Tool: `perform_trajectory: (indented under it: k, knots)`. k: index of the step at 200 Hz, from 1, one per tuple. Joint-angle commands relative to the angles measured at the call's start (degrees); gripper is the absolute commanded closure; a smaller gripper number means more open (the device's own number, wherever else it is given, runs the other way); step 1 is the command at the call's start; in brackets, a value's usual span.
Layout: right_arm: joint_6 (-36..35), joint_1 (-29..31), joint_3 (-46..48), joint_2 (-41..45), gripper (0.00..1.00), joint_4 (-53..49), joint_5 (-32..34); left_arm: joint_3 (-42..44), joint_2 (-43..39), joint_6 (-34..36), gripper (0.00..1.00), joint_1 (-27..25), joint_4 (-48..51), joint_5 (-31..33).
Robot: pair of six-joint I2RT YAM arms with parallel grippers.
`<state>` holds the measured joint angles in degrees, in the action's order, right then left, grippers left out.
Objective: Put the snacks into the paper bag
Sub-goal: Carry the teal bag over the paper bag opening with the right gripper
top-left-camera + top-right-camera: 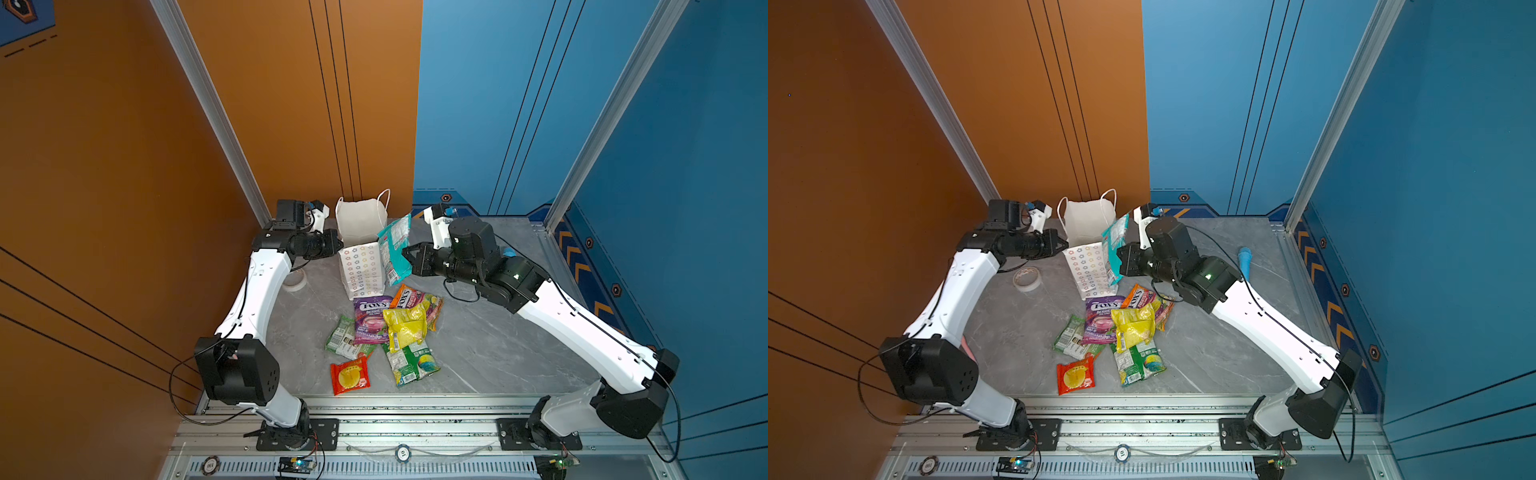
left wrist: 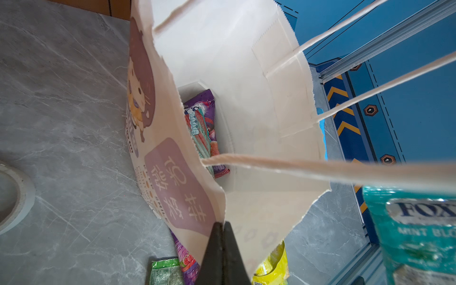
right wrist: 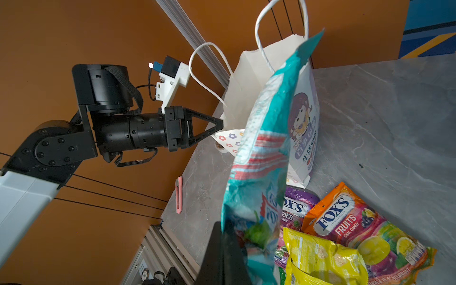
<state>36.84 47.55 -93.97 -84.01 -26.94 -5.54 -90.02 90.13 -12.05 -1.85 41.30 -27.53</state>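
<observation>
Holding the paper bag [image 1: 360, 218] at twelve o'clock, my left gripper [image 2: 223, 224] pinches its eight o'clock corner. My right gripper [image 1: 406, 254] is clamped on the teal packet [image 1: 395, 245] at three, with loose snacks [image 1: 386, 328] at six. The floppy packet could snag a cord handle [image 1: 385, 198] and tip the bag.

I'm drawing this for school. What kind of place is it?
Probably a robot test booth, not a home: left arm and right arm bolted to a metal rail, with an orange wall and a blue wall.

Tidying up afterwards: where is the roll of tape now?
In both top views the tape roll lies on the table at the left, left of the paper bag.
</observation>
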Motion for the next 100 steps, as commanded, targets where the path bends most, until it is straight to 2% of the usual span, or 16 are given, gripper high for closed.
perform_trajectory:
  k: [1,100]
  knots:
    - [-1.7,0.8,-4.3,-1.6,1.00,5.3,-1.2,1.2,1.0,0.0,0.98,-0.1,1.6,0.5]
    - [-4.1,0.1,-20.3,-15.1,1.00,5.3,-2.2,1.2,0.9,-0.1,0.98,0.0,1.6,0.5]
